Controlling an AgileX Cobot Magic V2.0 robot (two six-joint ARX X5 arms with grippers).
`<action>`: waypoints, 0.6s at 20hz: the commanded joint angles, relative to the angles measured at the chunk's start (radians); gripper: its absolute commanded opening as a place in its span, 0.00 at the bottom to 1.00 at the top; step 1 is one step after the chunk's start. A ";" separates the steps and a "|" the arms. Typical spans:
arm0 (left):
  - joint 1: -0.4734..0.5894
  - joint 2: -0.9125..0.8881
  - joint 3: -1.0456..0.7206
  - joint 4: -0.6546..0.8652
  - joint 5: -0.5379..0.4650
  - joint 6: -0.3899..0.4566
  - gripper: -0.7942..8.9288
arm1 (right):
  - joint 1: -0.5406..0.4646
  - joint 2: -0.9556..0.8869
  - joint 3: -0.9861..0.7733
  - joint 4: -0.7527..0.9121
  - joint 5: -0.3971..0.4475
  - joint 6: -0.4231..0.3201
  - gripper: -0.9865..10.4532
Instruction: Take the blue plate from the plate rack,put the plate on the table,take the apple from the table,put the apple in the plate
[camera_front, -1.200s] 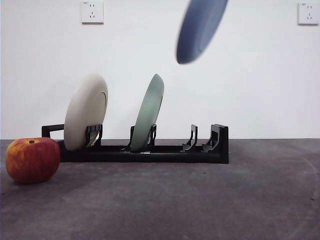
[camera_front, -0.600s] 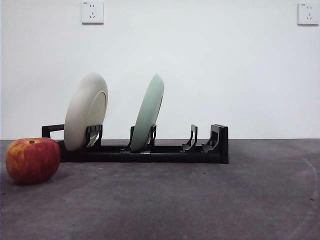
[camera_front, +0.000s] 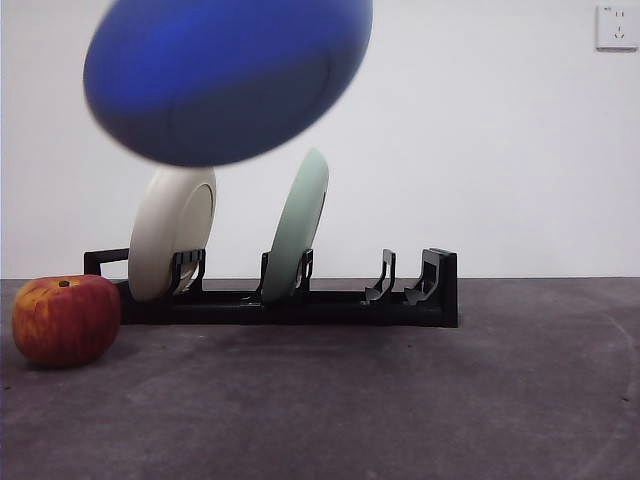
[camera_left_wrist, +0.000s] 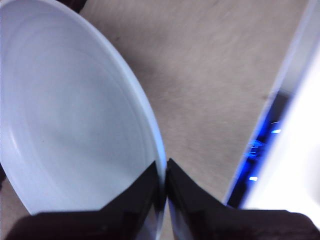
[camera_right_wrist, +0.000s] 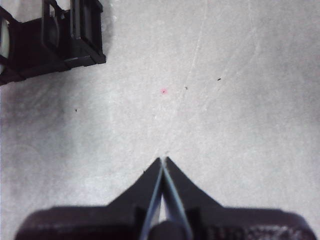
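Note:
The blue plate (camera_front: 225, 75) hangs blurred high in the air at the upper left of the front view, in front of the plate rack (camera_front: 300, 300). My left gripper (camera_left_wrist: 164, 172) is shut on the plate's rim (camera_left_wrist: 145, 107), with the plate's hollow face (camera_left_wrist: 65, 125) beside its jaws. The red apple (camera_front: 65, 318) rests on the table (camera_front: 400, 400) at the far left, next to the rack's end. My right gripper (camera_right_wrist: 162, 165) is shut with nothing in it, hovering above bare table near the rack's end block (camera_right_wrist: 60, 35).
A cream-white plate (camera_front: 170, 235) and a pale green plate (camera_front: 300, 225) stand upright in the rack. The rack's right-hand slots (camera_front: 410, 280) hold nothing. Wall sockets sit on the white wall behind.
The blue plate rose out of the front view half a second ago and has come back in at the upper left, much nearer and larger. Apple and rack have not moved.

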 joint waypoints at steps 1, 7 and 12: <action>-0.024 0.003 -0.176 0.183 -0.023 0.010 0.07 | 0.001 0.005 0.006 0.002 -0.001 0.011 0.09; -0.066 0.065 -0.497 0.477 -0.102 0.043 0.07 | 0.001 0.005 0.006 0.002 -0.001 0.010 0.09; -0.070 0.197 -0.513 0.514 -0.101 0.068 0.07 | 0.001 0.005 0.006 0.002 -0.001 0.010 0.09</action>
